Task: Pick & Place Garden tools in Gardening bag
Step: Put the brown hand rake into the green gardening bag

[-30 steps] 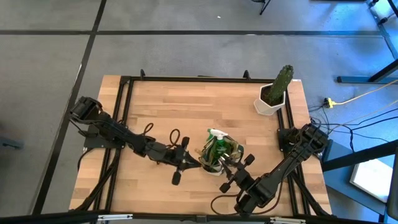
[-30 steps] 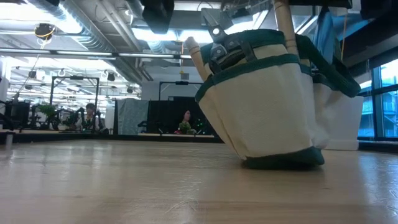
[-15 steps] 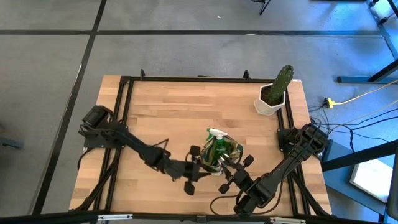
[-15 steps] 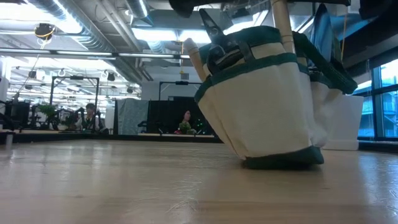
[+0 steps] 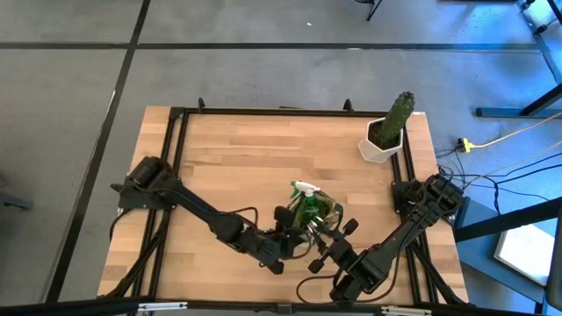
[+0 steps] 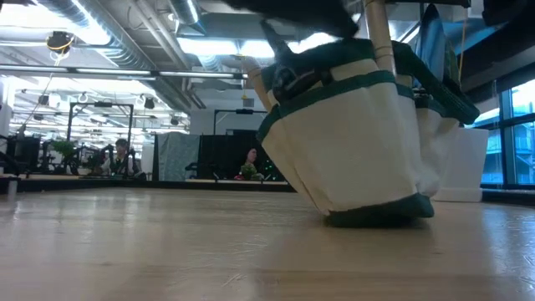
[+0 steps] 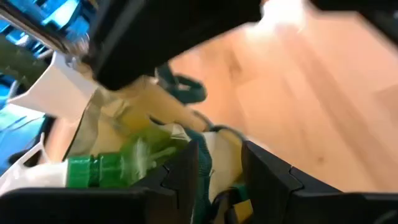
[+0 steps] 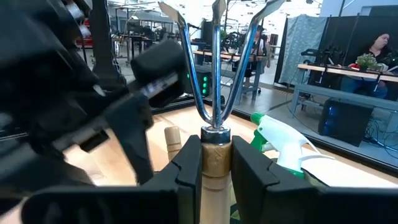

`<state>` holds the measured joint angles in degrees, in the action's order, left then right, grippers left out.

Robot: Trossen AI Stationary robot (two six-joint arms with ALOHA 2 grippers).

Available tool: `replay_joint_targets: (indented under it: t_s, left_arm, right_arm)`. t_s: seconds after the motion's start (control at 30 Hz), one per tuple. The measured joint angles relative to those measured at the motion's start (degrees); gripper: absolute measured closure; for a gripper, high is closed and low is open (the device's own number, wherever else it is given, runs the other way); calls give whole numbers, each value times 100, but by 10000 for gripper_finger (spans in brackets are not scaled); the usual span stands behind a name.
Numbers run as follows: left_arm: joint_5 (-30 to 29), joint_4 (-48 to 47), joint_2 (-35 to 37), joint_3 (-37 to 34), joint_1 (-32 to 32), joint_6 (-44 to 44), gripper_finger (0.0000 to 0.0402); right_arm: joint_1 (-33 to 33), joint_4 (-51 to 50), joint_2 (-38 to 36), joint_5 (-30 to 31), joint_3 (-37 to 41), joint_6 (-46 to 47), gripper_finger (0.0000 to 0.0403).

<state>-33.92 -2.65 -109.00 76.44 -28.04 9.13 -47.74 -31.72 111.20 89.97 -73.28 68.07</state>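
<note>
- Fork [image 8: 215, 93] first. Where is it?
- It stands up in the right tool [image 8: 214, 163]. The tool is clenched on the wood handle [image 8: 215, 186], right under the metal ring. The prongs point up. It is just at the bag [image 5: 313, 216].
- Is that a good place to hold it?
- I think so. The wood is round and not slippery, and the prongs are thin and pointy. Hold the wood, not the prongs.
- Is the fork heavy?
- It looks light, I think. It is stiff metal and wood, so it will not bend or break. The metal end may be the heavy end, so it could tip if the hold is loose.
- What about the bag?
- It is soft cloth. It leans to one side on the bench [image 5: 246, 149], near the front middle, between the two arms. A push could fold it or slide it. I would put the fork in gently, handle first or prongs first, but slowly.
- What is in the bag?
- A green bottle [image 5: 306, 204] with a white top. It looks like light plastic.
- And the left tool [image 7: 221, 163]?
- Its fingers stand apart, right over the edge of the bag. I see nothing held between them.
- Anything else close?
- A cactus [image 5: 397, 112] in a white pot, far off at the back right corner. It is well apart from the bag.
</note>
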Motion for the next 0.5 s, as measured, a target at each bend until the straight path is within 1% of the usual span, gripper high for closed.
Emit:
replay_joint_targets:
  t_s: [0.2, 0.4, 0.5]
  left_arm:
    - [-295, -227, -286, 377, 15, 88, 284]
    - [-589, -459, -296, 381, 31, -8, 296]
    - [-567, -521, -294, 381, 63, -114, 310]
  right_arm:
    - [6, -24, 0, -2, 0, -48, 345]
    - [12, -18, 0, 0, -2, -126, 345]
    - [12, -18, 0, 0, -2, -149, 345]
